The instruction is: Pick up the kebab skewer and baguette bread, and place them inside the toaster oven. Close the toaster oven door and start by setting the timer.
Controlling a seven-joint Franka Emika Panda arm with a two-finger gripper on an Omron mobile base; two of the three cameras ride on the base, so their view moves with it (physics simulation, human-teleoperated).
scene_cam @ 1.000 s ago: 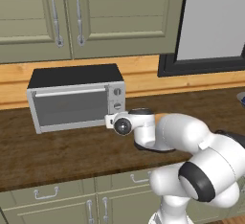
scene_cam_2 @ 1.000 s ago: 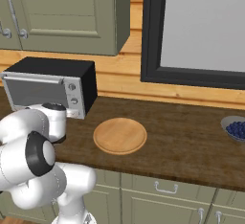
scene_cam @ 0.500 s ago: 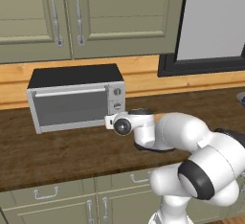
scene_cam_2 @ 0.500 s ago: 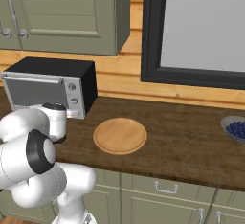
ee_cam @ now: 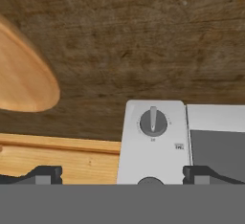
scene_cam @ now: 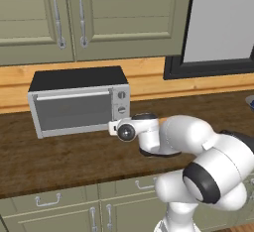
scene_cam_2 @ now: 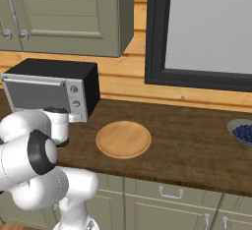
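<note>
The toaster oven (scene_cam: 79,101) sits on the dark wooden worktop (scene_cam_2: 197,140) with the toaster oven door (scene_cam: 74,111) shut. The round wooden plate (scene_cam_2: 123,139) lies bare at about three o'clock from the oven in the right base view; no skewer or loaf is visible on it or on the worktop. So the step in hand looks like setting the timer. The tool (ee_cam: 122,174) hangs with its tips spread wide and nothing between them, just in front of the oven's knob column. In the hand view a round knob (ee_cam: 153,121) sits at twelve o'clock from the tool, and the rim of a second knob (ee_cam: 150,181) peeks up between the tips. The next move likely calls for centring on the timer knob, closing on it and twisting; which knob is the timer cannot be told.
</note>
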